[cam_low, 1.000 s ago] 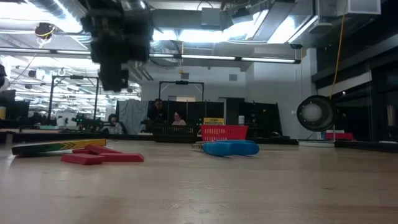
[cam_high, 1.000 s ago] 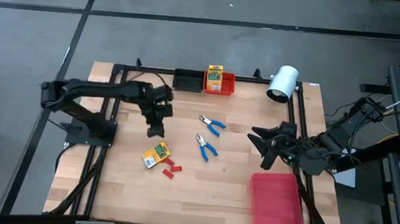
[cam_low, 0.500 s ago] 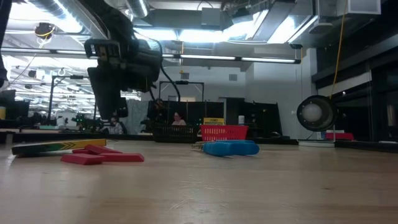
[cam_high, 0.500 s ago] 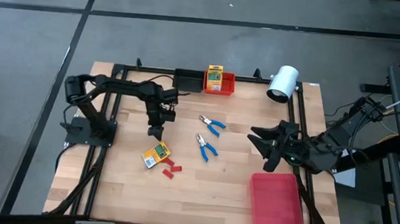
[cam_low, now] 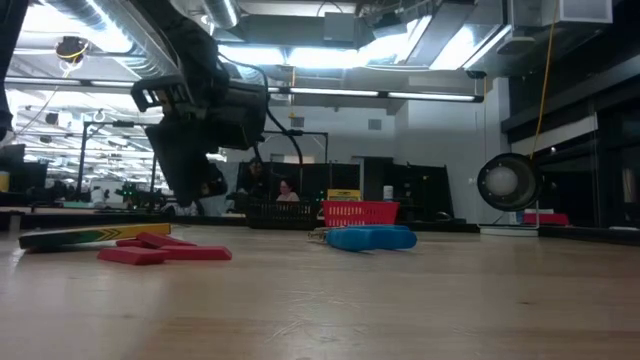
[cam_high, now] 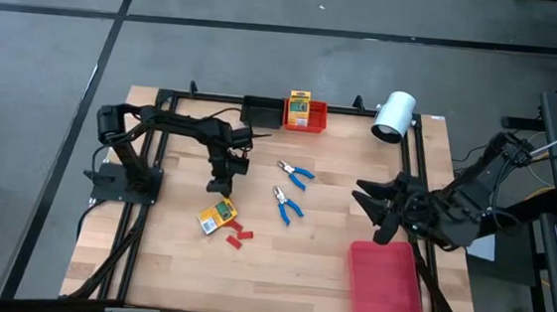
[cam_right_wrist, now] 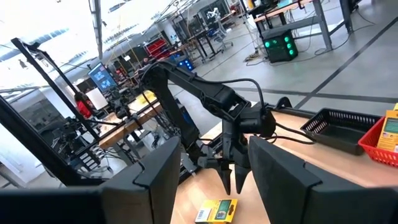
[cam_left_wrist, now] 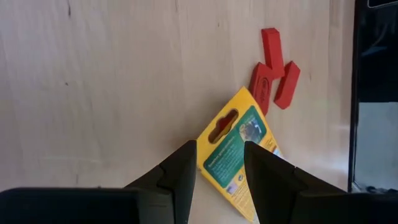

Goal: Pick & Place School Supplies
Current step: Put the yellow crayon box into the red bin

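Left gripper hangs over the table, fingers parted and empty, pointing down at the yellow-and-green box just at its 6 o'clock. Left wrist view shows the box lying flat between the finger tips, not touched, with the red pieces beside its far corner; the high view only shows them as specks at the box's 4 o'clock. Two blue-handled pliers lie at 3 o'clock of the gripper. Second box sits in the red bin at 12. Right gripper waits at the right edge above the red tray, fingers spread, empty. Low view shows people beyond the table.
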